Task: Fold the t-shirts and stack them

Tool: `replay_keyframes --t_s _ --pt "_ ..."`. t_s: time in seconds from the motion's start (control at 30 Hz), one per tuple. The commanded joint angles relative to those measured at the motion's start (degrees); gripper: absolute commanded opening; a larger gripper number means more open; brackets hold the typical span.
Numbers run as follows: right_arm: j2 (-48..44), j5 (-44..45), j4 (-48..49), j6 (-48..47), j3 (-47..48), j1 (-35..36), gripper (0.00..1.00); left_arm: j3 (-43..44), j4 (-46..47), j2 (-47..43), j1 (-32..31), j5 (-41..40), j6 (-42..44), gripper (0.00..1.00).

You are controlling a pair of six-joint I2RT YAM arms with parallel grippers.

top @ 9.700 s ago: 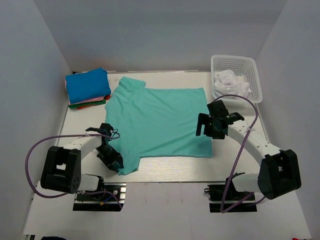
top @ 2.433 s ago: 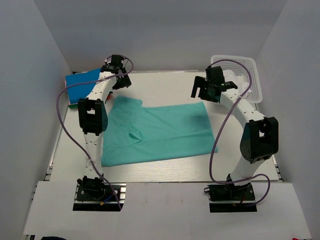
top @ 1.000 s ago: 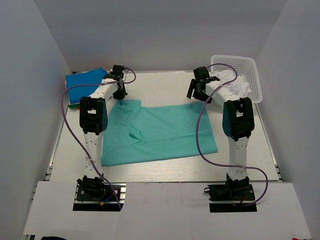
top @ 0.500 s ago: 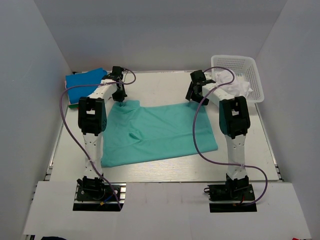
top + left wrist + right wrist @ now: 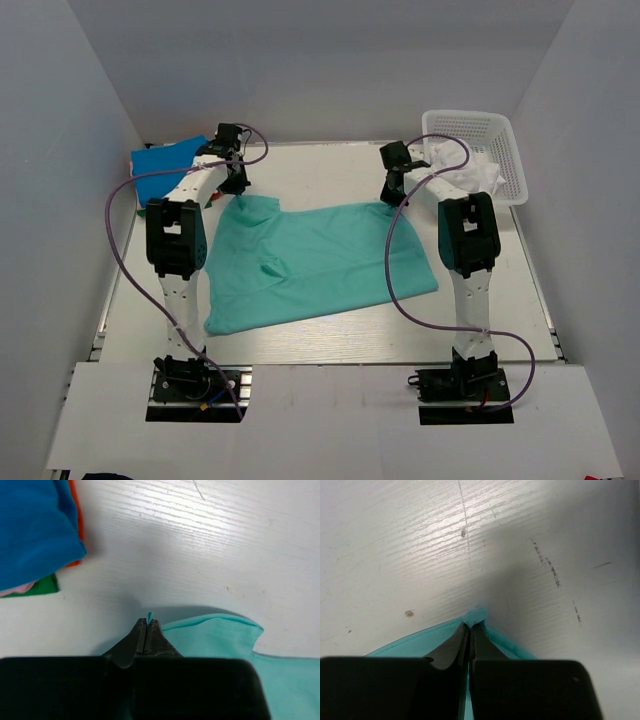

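White tabletop (image 5: 330,330) inside a pale-walled enclosure: a teal shirt (image 5: 320,262) lies spread across the middle, with a small pucker left of its centre. Two arms reach out from the near edge and hold it by its two far corners.

The left gripper (image 5: 237,187) is clamped tight on the far-left corner. Its wrist camera shows a sliver of teal poking out past the closed fingertips, with the hem curling away to the right above a shadow on the wood.

The right gripper (image 5: 389,196) is likewise pinched closed on the far-right corner, where a small fold of cloth bunches at its tips.

The near edge of the teal shirt runs at a slant, reaching closer to the arm bases on the left side than on the right.

At the far-left corner of the table sits a folded stack topped by a blue shirt (image 5: 165,163), with pink, green and orange edges showing beneath it. The stack is near the left gripper but apart from the teal shirt.

At the far right stands a white lattice basket (image 5: 500,130) holding white cloth (image 5: 468,172).
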Motion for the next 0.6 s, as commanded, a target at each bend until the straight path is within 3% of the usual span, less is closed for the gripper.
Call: replay_keyframes --t_s 0.0,0.57 --pt "-3.3 2.88 -0.69 -1.59 -1.94 0.76 0.0 -2.79 2.0 -9.8 -0.08 -0.31 0.64 0.0" --pt "-22.64 -1.25 13.55 -9.15 -21.09 2.17 0.0 -30.64 7.89 -32.92 -1.22 -1.01 -6.57 0.0"
